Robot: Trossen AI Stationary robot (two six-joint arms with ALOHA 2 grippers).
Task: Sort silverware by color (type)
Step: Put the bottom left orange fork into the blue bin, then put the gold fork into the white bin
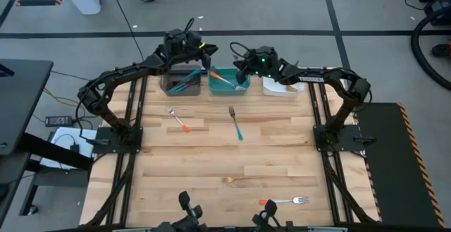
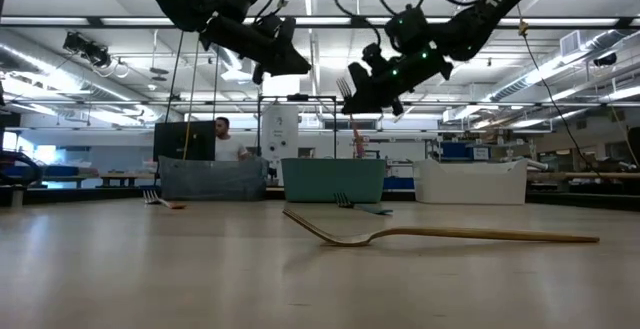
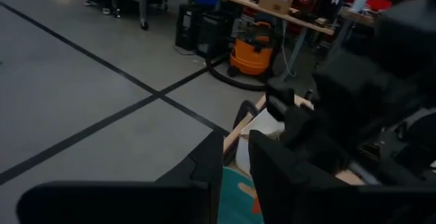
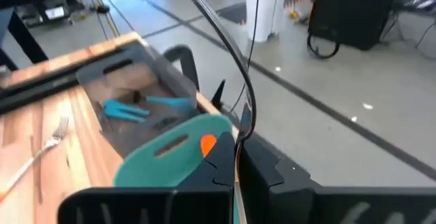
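Butcher-block table (image 1: 211,154); gold fork (image 1: 246,180) lies crosswise, tines leftward; right jaws pinch an orange fork (image 2: 355,139) upright.

Gold fork (image 1: 244,180), blue-handled fork (image 1: 235,123), two orange-handled forks (image 1: 178,120) flat on table

Teal bin (image 1: 228,81) (orange-handled fork (image 1: 220,79))

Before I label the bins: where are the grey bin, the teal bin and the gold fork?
grey bin (image 1: 169,85), high view, its left wall.
teal bin (image 1: 211,85), high view, its left rim.
gold fork (image 1: 243,180), high view, mid-handle.
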